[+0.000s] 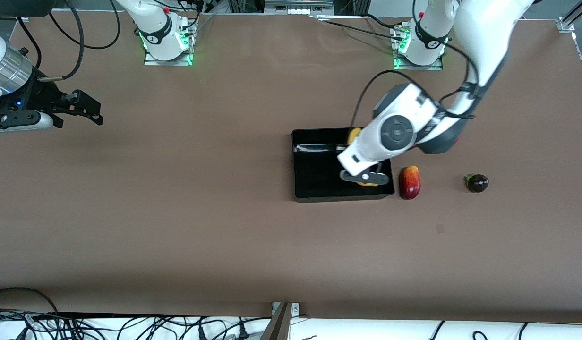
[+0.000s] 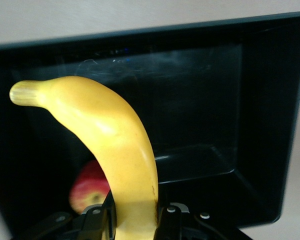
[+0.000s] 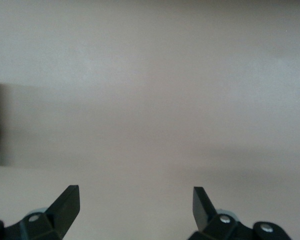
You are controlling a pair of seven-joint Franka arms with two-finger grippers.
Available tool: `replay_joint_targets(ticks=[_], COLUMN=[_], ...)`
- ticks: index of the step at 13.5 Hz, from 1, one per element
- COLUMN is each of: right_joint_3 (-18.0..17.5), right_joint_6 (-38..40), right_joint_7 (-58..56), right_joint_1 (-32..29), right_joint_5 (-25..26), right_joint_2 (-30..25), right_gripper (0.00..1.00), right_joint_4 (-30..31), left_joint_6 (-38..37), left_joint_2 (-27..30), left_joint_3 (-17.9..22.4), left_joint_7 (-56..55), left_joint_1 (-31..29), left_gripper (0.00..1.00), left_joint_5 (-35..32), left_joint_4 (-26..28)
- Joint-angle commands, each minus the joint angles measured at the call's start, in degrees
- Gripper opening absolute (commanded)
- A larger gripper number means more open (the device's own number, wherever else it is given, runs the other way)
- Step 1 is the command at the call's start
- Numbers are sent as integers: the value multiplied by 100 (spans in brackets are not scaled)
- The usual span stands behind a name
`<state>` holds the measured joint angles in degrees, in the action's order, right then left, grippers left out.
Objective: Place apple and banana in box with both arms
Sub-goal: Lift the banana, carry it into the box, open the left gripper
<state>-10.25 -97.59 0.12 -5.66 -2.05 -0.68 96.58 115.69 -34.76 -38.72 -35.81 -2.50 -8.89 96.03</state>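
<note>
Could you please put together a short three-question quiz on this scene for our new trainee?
1. True or false: the left gripper is shut on the banana over the box.
2. Which fruit already lies in the box: A mango, B apple, C pomegranate?
3. Fill in: the right gripper, waiting over bare table, is ____.

Key: 1 true; 2 B; 3 open.

Legible text: none | Labels, brands, numbers, signs: none readable on any object or arm in the front view, left wrist view or right wrist view
</note>
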Motion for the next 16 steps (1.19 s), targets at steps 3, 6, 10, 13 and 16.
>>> replay_joint_targets(ticks=[3,6,10,13,16], right_joint_3=[-4,-4,-4,-4,-4], right_joint_6=[29,29,29,21,29], right_joint_7=[23,23,23,23,23], right_joint_1=[12,12,12,12,12], right_joint_5=[38,38,29,38,38], right_joint_2=[24,24,24,24,24], right_gripper=[100,100,100,100,100], right_joint_4=[-86,-86,-86,-86,-86], left_joint_6=[621,1078,991,-244,-1800], left_joint_2=[-557,-838,-542,222,619], left_joint_3=[505,603,664,629,594], left_joint_7=[-1101,-1568,-1324,-869,325], left_joint_1=[924,1172,954,567,119], left_gripper=[0,0,100,100,100], left_joint_5=[-761,-904,-904,-860,-738], left_joint_4=[-111,-102,-155,-382,-1128])
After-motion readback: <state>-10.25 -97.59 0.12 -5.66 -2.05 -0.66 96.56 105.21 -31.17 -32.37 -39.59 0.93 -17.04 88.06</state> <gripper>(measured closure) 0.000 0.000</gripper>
